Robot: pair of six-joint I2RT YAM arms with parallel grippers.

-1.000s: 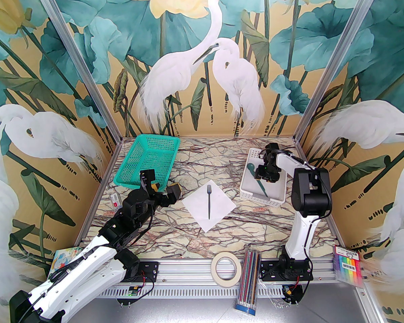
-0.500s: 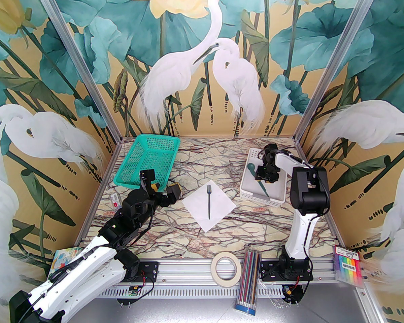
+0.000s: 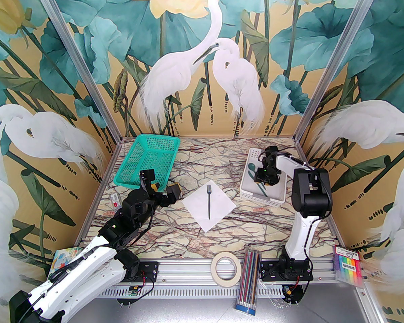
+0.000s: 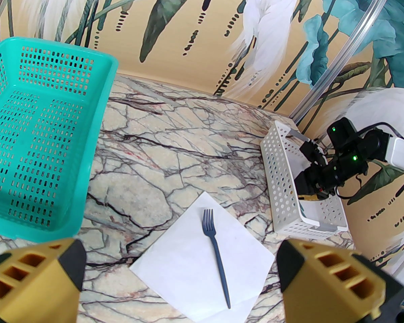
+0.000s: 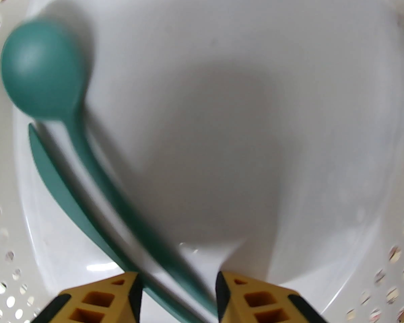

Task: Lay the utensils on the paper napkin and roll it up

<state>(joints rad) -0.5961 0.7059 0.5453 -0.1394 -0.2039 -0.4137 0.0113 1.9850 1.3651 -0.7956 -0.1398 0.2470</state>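
1. Teal basket (image 3: 144, 160) at 11 o'clock on the table (image 3: 222, 237)
2. Left gripper (image 3: 162, 187) at 5 o'clock of that basket, just beside its near rim, jaws spread wide, grasping nothing
3. Napkin (image 3: 195, 207) flat mid-table, set as a diamond, at 3 o'clock of the left gripper
4. Fork (image 3: 208, 202) lying on the napkin, tines to 12 o'clock
5. White basket (image 3: 262, 199) at 2 o'clock of the napkin
6. Spoon (image 5: 42, 69) inside the white basket, bowl at 11 o'clock
7. Right gripper (image 5: 178, 278) down in the white basket, one finger either side of the spoon handle; grasped or merely straddled, impossible to tell through the blur
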